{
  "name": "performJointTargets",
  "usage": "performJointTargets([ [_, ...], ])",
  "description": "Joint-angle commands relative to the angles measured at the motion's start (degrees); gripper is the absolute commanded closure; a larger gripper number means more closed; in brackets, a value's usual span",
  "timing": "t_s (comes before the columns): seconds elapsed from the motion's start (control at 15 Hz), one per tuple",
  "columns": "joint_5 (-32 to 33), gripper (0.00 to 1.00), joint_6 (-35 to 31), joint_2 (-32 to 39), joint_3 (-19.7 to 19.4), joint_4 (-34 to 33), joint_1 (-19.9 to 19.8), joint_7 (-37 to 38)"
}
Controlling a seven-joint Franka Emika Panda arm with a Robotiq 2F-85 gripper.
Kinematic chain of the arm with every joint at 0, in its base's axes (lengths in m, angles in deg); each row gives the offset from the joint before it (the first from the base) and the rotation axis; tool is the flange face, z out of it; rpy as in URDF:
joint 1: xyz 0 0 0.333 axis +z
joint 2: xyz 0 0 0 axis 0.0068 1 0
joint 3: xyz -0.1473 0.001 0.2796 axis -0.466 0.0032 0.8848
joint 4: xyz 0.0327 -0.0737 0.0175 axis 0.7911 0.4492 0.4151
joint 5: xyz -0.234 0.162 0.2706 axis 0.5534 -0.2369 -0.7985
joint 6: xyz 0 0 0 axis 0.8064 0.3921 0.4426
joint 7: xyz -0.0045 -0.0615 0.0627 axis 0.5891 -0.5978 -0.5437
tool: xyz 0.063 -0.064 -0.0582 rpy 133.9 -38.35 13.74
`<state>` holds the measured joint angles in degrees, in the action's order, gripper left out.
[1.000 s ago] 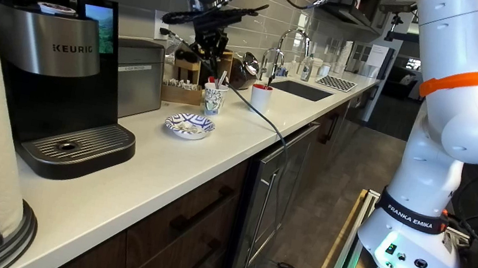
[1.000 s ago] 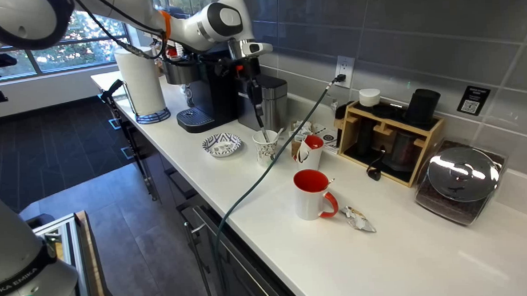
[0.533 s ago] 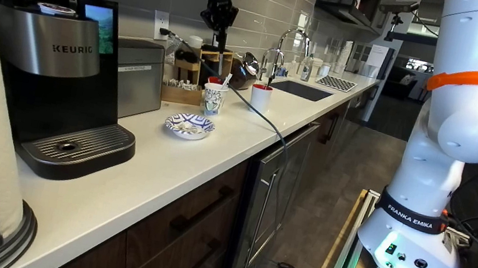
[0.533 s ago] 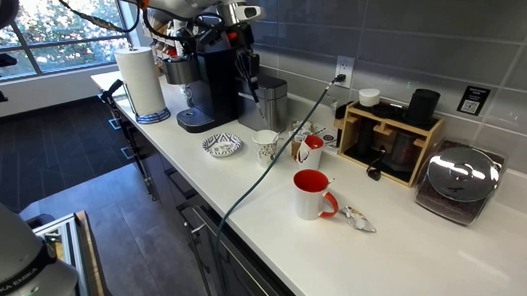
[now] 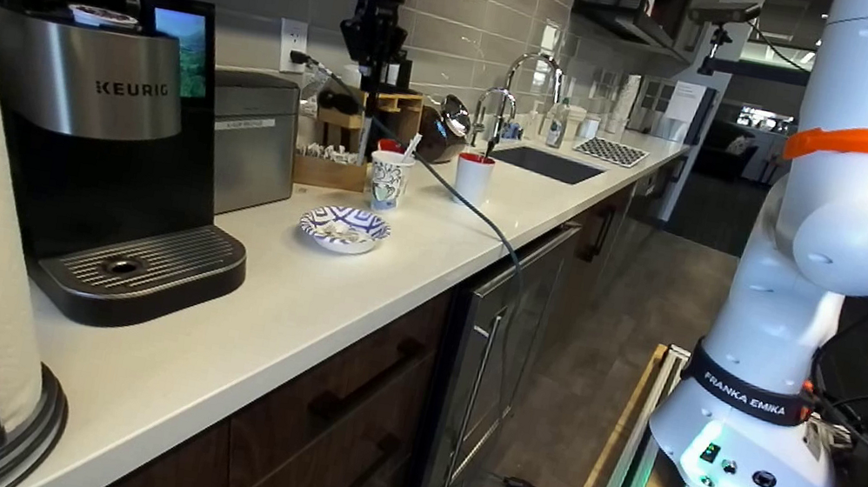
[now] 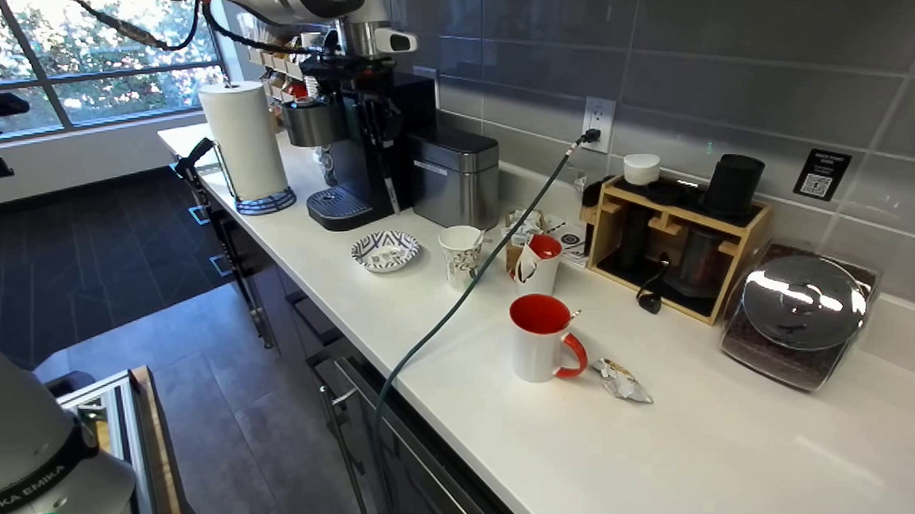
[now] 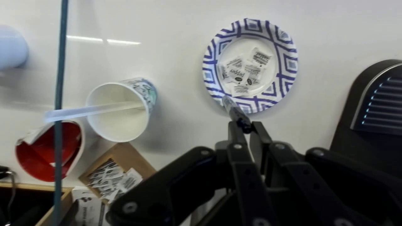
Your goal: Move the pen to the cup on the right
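Observation:
My gripper is shut on the upper end of a pen, which hangs tip down above the counter. In the wrist view, the pen's lower end overlaps the rim of the patterned plate. The pen also shows below the gripper in an exterior view. A patterned paper cup stands upright with a white stick in it, apart from the pen. A torn red-lined cup stands beside it. A white mug with red inside and red handle stands farther from the coffee maker.
A patterned plate holds several packets. A coffee maker and metal bin stand along the wall. A green cable runs from the outlet across the counter over the cups' area. A wooden organizer and foil wrapper are on the counter.
The pen was in the paper cup a second ago. My gripper has lifted it up and out, then carried it away from the cup towards the coffee maker. The cups have not moved.

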<state>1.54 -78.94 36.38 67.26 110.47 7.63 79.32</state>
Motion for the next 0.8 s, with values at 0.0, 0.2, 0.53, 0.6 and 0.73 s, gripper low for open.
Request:
performJointTargets([
  [0.0, 0.0, 0.97, -6.6, -0.7, 1.7, 7.0, 1.0, 0.6],
  [0.2, 1.8, 0.97, -11.6, -1.2, 2.6, 11.0, 2.1, 2.2],
  [0.53, 7.6, 0.97, -16.7, -2.8, 3.1, 14.2, 3.5, 5.4],
  [0.6, 7.4, 0.97, -15.4, -3.3, 2.6, 13.6, 2.9, 5.5],
  [0.73, 5.5, 0.97, -13.3, -3.7, 0.9, 11.4, 0.7, 5.2],
])
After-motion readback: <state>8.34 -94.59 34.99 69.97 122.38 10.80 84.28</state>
